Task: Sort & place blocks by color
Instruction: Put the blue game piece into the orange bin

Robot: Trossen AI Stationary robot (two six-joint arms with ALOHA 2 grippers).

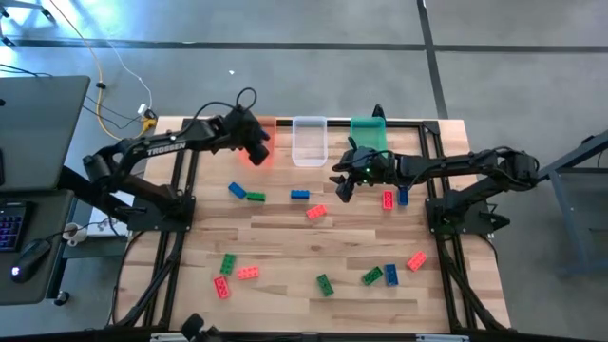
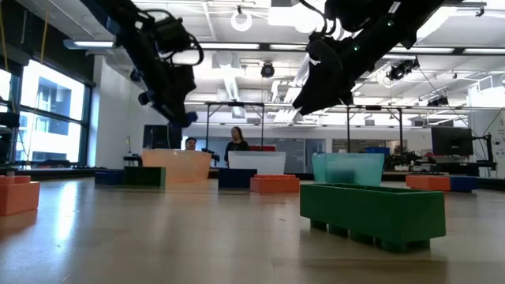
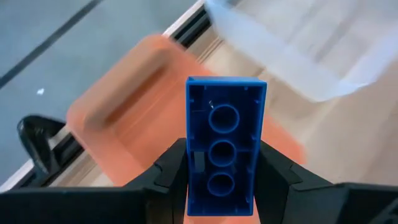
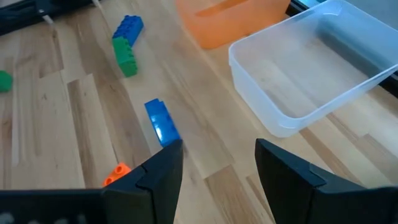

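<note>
Above the orange bin (image 1: pixel 263 152), the left pincer (image 3: pixel 224 180) grips a blue brick (image 3: pixel 225 162) upright between its nearly closed fingers, apparently ready to drop it. That bin sits directly beneath; the clear bin (image 3: pixel 298 56) lies beside it. The right pincer (image 4: pixel 217 168) hangs open and empty, another blue brick (image 4: pixel 161 123) just ahead on the worktop (image 4: pixel 74 112), likely its next pick.

floor (image 1: pixel 532 57): grey concrete | windows (image 2: pixel 43 110): bright — left side | ceiling lights (image 2: pixel 241 20): on — long strips
</note>
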